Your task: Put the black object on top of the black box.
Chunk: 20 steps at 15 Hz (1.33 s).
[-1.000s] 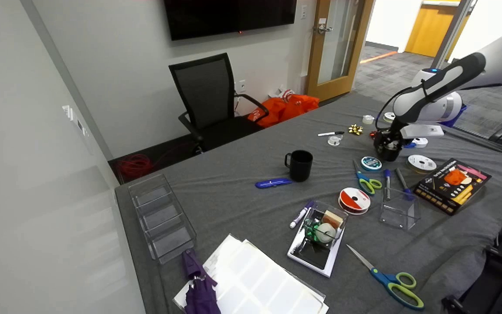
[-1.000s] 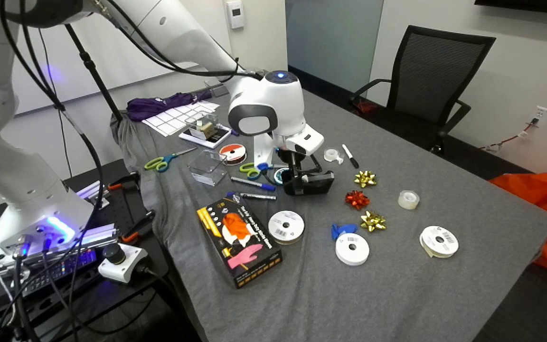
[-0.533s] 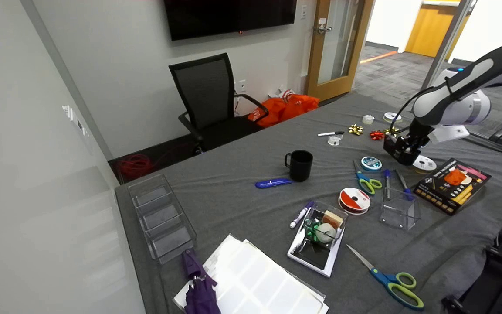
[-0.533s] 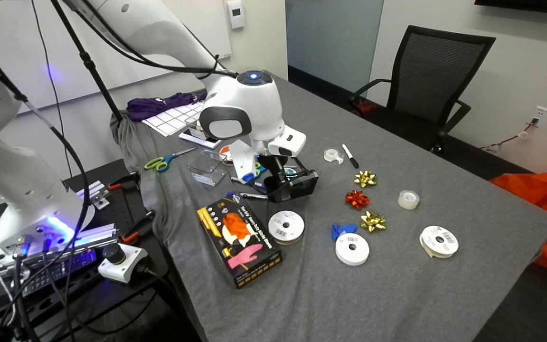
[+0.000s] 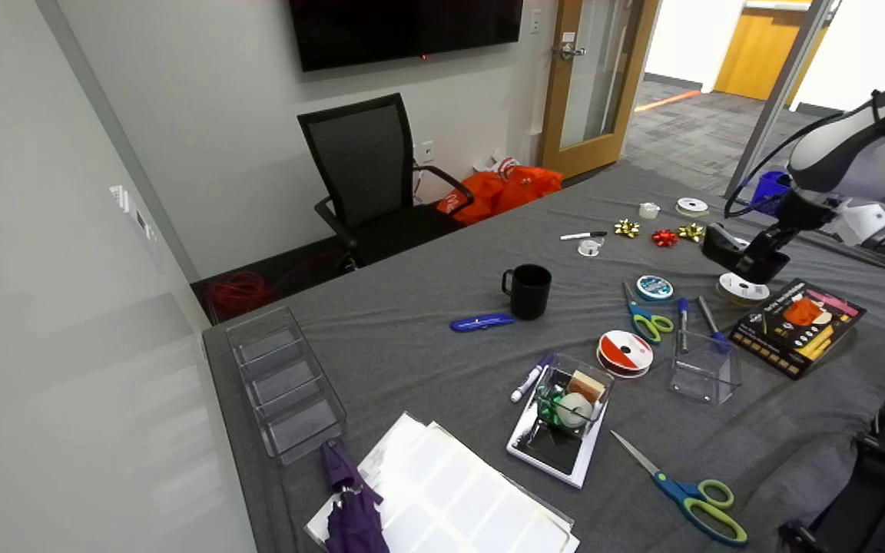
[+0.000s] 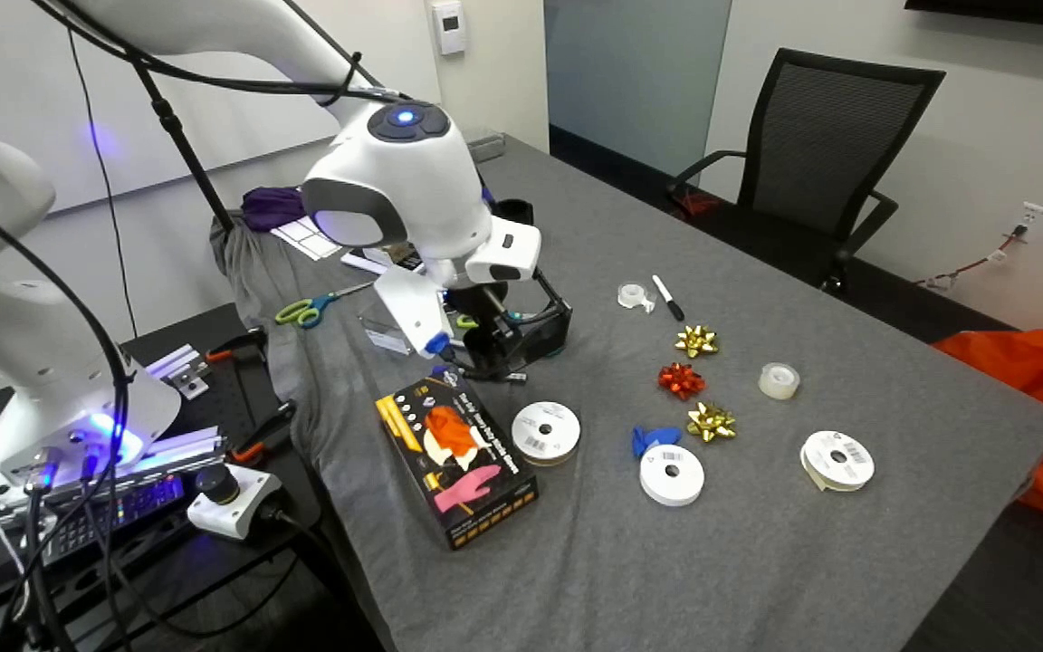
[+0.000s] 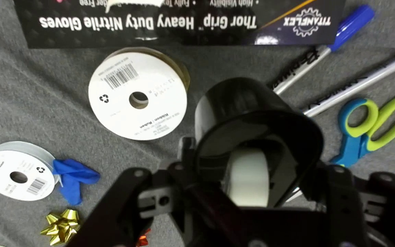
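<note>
The claw [image 7: 254, 163] grasps the black tape dispenser [image 7: 243, 97] — tilted, above the grey cloth [image 6: 757, 561], a white roll [image 7: 250, 176] inside — while the black glove box [image 6: 455, 457] lies on the cloth beside a ribbon spool [image 6: 535, 445]

In an exterior view, a dark screen [image 5: 406, 29] hangs on a pale wall [image 5: 220, 153] at top centre, a black mesh chair [image 5: 372, 165] below it. Toward the upper right stands a wood-framed glass door [image 5: 598, 77]; past it, grey carpet [image 5: 673, 138] stretches to a brightly lit yellow-orange door [image 5: 754, 50]. A grey, cloth-covered table [image 5: 412, 376] spreads across the lower half. In an exterior view, a whiteboard [image 6: 254, 125] spans the upper left.
</note>
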### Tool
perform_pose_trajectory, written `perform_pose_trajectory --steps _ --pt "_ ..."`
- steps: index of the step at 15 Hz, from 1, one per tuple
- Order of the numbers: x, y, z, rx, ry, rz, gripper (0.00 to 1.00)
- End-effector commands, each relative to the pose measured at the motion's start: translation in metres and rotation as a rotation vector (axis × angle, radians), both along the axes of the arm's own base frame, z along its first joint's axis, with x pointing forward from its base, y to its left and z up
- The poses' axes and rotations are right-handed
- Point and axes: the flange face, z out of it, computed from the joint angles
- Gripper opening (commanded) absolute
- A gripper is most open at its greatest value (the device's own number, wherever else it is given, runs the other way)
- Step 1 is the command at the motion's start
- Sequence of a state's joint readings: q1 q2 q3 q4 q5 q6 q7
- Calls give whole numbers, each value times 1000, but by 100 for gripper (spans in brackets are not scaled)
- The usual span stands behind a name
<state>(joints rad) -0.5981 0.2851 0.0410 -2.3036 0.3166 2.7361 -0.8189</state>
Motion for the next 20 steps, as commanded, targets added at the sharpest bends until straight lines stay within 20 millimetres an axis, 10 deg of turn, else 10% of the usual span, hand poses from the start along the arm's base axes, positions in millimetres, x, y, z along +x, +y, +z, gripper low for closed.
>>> perform_pose_trajectory --steps 1,13,14,15,20 --pt "-42 0 17 11 -22 91 43" --pt "-120 1 -25 24 95 89 43" --pt "-122 2 -26 20 89 87 78" --pt "-121 3 -27 17 90 92 94" --pt "-120 7 -18 18 81 96 100"
